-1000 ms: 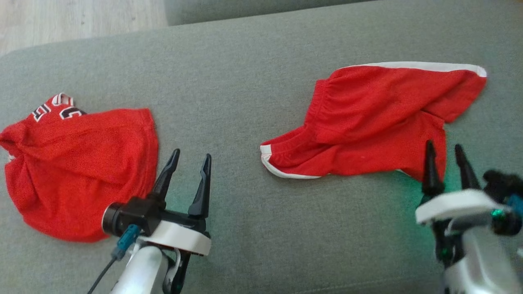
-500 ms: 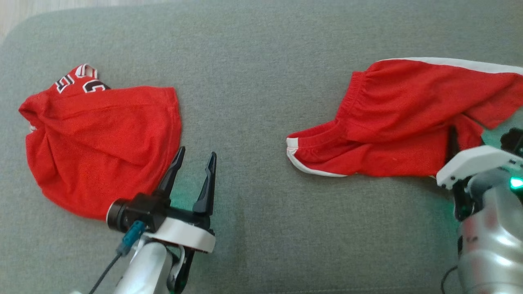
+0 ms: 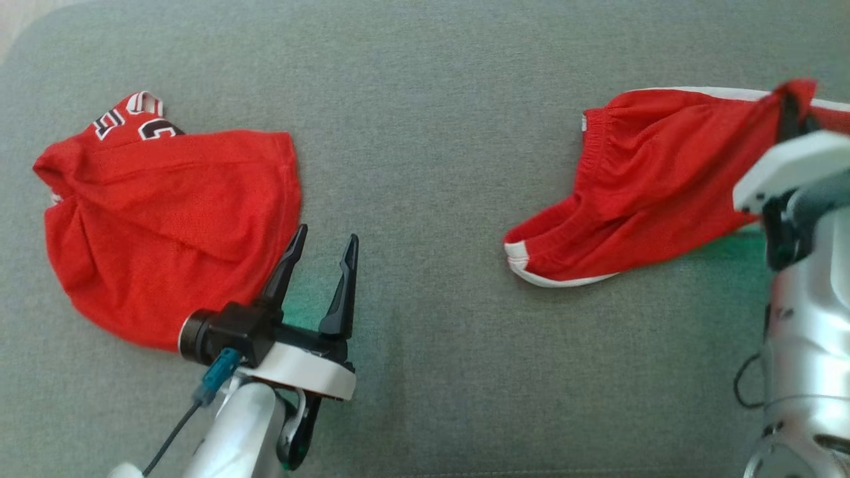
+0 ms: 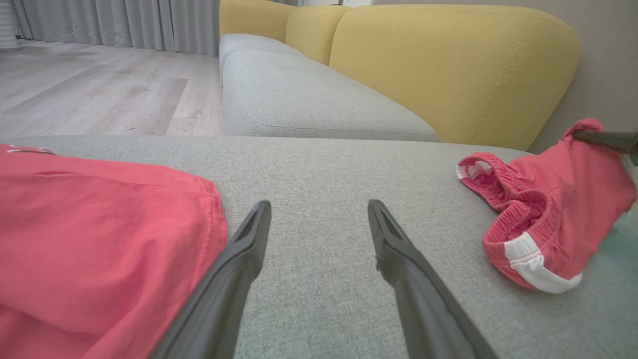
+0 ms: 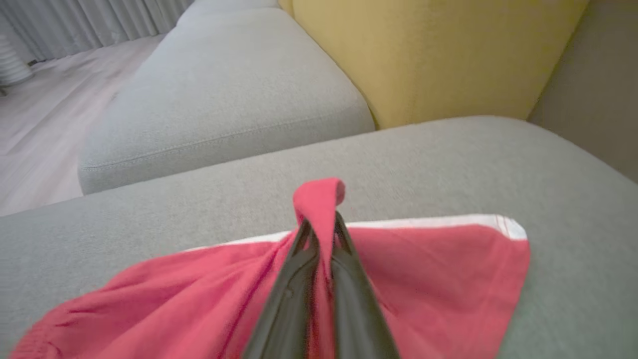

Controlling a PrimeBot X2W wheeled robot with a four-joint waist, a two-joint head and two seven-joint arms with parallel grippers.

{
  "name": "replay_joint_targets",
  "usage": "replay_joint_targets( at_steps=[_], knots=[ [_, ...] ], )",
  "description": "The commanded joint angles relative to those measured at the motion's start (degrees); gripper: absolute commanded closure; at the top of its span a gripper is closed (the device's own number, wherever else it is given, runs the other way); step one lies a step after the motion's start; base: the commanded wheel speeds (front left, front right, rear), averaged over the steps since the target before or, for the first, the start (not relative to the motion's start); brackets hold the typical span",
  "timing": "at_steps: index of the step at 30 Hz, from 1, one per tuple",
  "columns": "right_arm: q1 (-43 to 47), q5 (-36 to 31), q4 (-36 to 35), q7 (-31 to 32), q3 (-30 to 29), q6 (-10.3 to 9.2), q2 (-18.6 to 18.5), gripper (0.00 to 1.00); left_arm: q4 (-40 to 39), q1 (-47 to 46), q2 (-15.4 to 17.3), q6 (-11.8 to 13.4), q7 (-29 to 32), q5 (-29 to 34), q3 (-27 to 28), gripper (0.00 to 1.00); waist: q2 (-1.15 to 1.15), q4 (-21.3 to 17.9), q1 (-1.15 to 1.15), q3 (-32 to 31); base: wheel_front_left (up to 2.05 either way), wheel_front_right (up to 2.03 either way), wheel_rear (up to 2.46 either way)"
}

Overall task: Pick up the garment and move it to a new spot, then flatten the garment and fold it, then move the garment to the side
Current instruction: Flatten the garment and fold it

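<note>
At the upper right of the head view, the right gripper (image 3: 790,113) has clamped shut on a pinch of the red shorts (image 3: 637,179). A second ago its jaws stood open just short of their lower edge. Cloth now peaks above the closed fingers, while the white-trimmed hem trails on the grey cushion (image 3: 431,133). The pick-up looks begun. At lower left, the left gripper (image 3: 327,236) gapes empty beside the red jersey (image 3: 166,219).
</note>
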Motion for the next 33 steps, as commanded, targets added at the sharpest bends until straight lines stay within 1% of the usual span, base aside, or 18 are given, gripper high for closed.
replay_joint_targets(
  at_steps=[1, 6, 9, 13, 14, 15, 19, 22, 27, 28, 29, 33],
  knots=[
    [-2.3, -0.6, -2.8, 1.1, 1.8, -0.10, -0.8, 1.00, -1.4, -2.0, -0.1, -0.1, -0.5, 0.3, 2.3, 0.00, 0.00, 0.5, 0.00, 0.1, 0.00, 0.00, 0.00],
    [-3.4, -1.4, -3.6, 5.4, 3.8, -0.10, -2.7, 1.00, -1.3, -2.5, -0.5, -0.4, -0.5, 0.2, 2.0, 0.00, 0.00, 2.0, 0.00, 0.5, 0.00, 0.00, 0.00],
    [-4.2, -1.5, -2.2, 6.4, 4.8, -0.10, -3.4, 1.00, -1.3, -2.7, -0.6, -0.5, -0.5, 0.3, 2.2, 0.00, 0.00, 2.8, 0.00, 0.8, 0.00, 0.00, 0.00],
    [-5.7, -2.8, 1.1, 6.1, 5.6, -0.10, -4.6, 1.00, -1.2, -2.9, -0.7, -0.6, -0.5, 0.5, 2.5, 0.00, 0.00, 3.6, 0.00, 1.0, 0.00, 0.00, 0.00],
    [-6.0, -3.3, 2.0, 5.9, 5.5, -0.10, -4.8, 0.56, -1.2, -3.0, -0.8, -0.7, -0.5, 0.5, 2.5, 0.00, 0.00, 3.7, 0.00, 1.0, 0.00, 0.00, 0.00],
    [-6.4, -3.7, 2.8, 5.4, 5.2, -0.10, -5.0, 0.00, -1.2, -3.0, -0.8, -0.7, -0.5, 0.6, 2.5, 0.00, 0.00, 3.7, 0.00, 1.0, 0.00, 0.00, 0.00],
    [-6.4, -5.2, 4.3, 1.7, 4.4, -0.10, -4.6, 0.00, -1.1, -2.6, -0.9, -0.7, -0.5, 0.7, 3.0, 0.00, 0.00, 3.3, 0.00, 0.1, 0.00, 0.00, 0.00],
    [-5.1, -5.5, 4.2, -2.8, 4.9, -0.10, -3.9, 0.00, -1.2, -2.2, -0.9, -0.7, -0.5, 0.9, 3.3, 0.00, 0.00, 2.4, 0.00, -0.8, 0.00, 0.00, 0.00],
    [-1.0, -2.1, 1.1, -11.8, 6.8, -0.10, -2.1, 0.00, -1.7, -1.5, -0.9, -0.7, -0.5, 1.2, 4.2, 0.00, 0.00, -0.2, 0.00, -2.6, 0.00, 0.00, 0.00],
    [-1.0, -2.1, 1.1, -11.8, 6.8, -0.10, -2.1, 0.00, -1.7, -1.5, -0.9, -0.7, -0.5, 1.2, 4.2, 0.00, 0.00, -0.2, 0.00, -2.6, 0.00, 0.00, 0.00],
    [0.2, -1.3, 0.1, -13.4, 7.3, -0.10, -1.7, 0.00, -1.8, -1.2, -0.9, -0.7, -0.5, 1.3, 4.3, 0.00, 0.00, -0.8, 0.00, -3.0, 0.00, 0.00, 0.00],
    [6.6, 3.6, -5.5, -17.0, 9.0, -0.10, -0.5, 0.00, -2.3, -0.4, -0.7, -0.8, -0.5, 1.7, 4.9, 0.00, 0.00, -3.4, 0.00, -4.3, 0.00, 0.00, 0.00]
  ],
)
